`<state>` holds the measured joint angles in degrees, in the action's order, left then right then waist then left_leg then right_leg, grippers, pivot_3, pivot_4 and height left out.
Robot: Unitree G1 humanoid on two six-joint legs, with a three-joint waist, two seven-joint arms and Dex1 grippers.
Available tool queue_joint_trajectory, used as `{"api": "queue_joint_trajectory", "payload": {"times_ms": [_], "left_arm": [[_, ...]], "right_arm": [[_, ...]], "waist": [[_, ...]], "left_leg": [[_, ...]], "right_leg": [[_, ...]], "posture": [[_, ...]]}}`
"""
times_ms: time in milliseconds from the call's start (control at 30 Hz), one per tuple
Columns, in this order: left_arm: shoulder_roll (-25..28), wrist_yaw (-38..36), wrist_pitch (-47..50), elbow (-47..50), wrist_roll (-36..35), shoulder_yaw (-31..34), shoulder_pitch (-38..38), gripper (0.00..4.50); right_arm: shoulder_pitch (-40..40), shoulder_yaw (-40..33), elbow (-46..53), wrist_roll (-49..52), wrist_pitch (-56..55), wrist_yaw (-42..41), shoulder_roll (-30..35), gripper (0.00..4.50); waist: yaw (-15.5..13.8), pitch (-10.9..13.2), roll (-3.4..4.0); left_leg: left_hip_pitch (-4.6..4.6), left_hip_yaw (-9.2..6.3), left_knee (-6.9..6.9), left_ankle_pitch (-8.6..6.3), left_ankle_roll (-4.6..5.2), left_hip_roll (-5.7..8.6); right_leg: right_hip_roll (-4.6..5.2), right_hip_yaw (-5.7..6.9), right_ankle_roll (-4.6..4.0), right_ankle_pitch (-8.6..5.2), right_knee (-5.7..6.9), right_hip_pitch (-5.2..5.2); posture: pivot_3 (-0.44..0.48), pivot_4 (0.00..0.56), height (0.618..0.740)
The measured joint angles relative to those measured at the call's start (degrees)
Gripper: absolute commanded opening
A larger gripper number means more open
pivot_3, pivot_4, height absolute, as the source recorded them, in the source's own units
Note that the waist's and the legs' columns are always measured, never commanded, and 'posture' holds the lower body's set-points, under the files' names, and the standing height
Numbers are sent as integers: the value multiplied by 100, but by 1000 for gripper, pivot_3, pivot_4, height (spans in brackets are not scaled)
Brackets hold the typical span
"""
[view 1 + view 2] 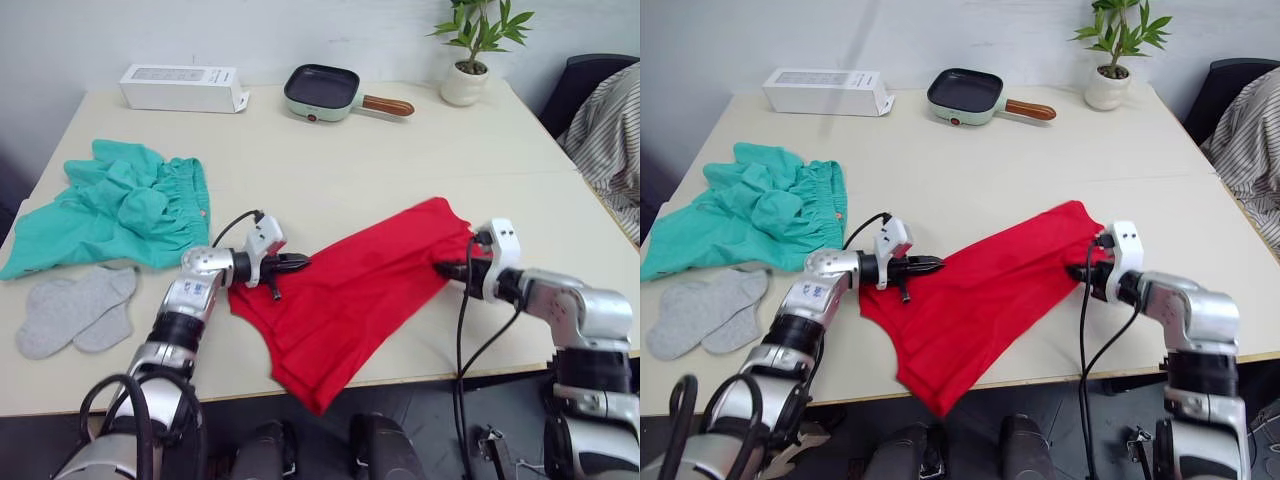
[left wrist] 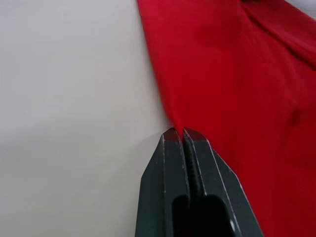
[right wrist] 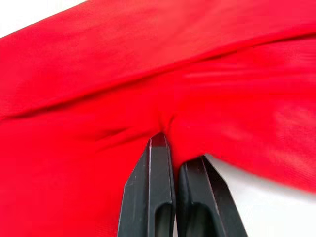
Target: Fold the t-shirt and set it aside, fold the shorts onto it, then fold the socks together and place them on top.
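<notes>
The red t-shirt [image 1: 350,295] lies in a long diagonal band across the table's front, one end hanging over the front edge. My left gripper [image 1: 300,262] is at its left edge; the left wrist view shows the black fingers [image 2: 170,168] pressed together on that hem. My right gripper [image 1: 445,268] is at the shirt's far right end, shut on puckered red fabric [image 3: 168,118]. The teal-green shorts [image 1: 120,205] lie crumpled at the left. In front of them, the two grey socks [image 1: 75,305] lie flat side by side.
A white box [image 1: 180,88], a small green pan with a wooden handle [image 1: 322,92] and a potted plant [image 1: 468,60] stand along the table's back. A chair draped with striped cloth [image 1: 610,130] is off the right side.
</notes>
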<state>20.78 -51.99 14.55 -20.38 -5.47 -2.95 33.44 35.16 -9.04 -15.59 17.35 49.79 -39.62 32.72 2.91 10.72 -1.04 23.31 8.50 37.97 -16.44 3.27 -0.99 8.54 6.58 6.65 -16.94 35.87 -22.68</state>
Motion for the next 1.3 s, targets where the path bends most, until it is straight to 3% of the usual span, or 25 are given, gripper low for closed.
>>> {"api": "queue_joint_trajectory", "payload": {"times_ms": [167,367,400,500,567,733,867,1033,1233,1300], "left_arm": [[-441,1239,980,1929,-22,169,-1070,42],[-883,2248,1441,3061,107,-4,-1851,42],[-902,2264,1542,3136,70,-55,-1883,224],[-767,2127,1847,3242,-202,-11,-1783,867],[-484,1822,1990,3230,-444,54,-1640,1515],[231,778,1912,2467,-864,48,-662,3121],[125,453,1463,788,-658,-307,572,3132],[-495,453,581,-1472,-266,-535,1823,3132],[-925,360,-117,-3343,136,-681,2624,3132],[-976,254,-276,-3678,225,-696,2809,3132]], "right_arm": [[1200,662,-2178,-655,-1765,-296,-63,22],[2204,923,-4128,-1138,-3144,-456,-257,22],[2298,920,-4288,-1176,-3203,-490,-254,7],[2436,909,-4524,-1187,-3017,-876,-115,638],[2419,907,-4486,-1183,-2817,-1172,42,1305],[1573,863,-2826,-802,-1506,-2044,602,3026],[62,587,-222,171,465,-2426,1124,4346],[-1105,100,1932,1008,1790,-1885,850,4432],[-1603,-258,2926,1247,2042,-892,210,4432],[-1601,-260,2994,1261,2023,-639,22,4055]], "waist": [[13,2,3],[-26,2,4],[-41,3,4],[-92,4,7],[-117,6,10],[-151,11,19],[-265,12,25],[-281,13,23],[-270,13,23],[-267,12,22]], "left_leg": [[2,4,0,6,9,6],[1,2,0,8,11,7],[2,2,0,9,10,6],[2,-4,1,10,3,3],[2,-5,1,8,-5,1],[8,-11,2,-11,-37,2],[14,-13,1,2,-9,2],[14,-4,6,-7,-1,1],[14,-4,3,-15,-11,-3],[11,-3,4,-16,-13,-3]], "right_leg": [[0,0,2,1,-1,3],[1,-4,2,1,-5,9],[2,-7,1,1,-6,9],[3,-17,0,0,-24,7],[2,-24,-2,-1,-25,5],[3,-21,-2,-1,-28,4],[2,2,-2,0,-24,4],[2,26,0,1,-46,2],[1,32,1,1,-42,-3],[1,31,1,1,-40,-2]], "posture": [[0,150,740],[0,150,740],[0,150,740],[0,150,740],[0,150,740],[0,150,740],[0,150,740],[0,150,740],[0,150,740],[0,150,740]]}}
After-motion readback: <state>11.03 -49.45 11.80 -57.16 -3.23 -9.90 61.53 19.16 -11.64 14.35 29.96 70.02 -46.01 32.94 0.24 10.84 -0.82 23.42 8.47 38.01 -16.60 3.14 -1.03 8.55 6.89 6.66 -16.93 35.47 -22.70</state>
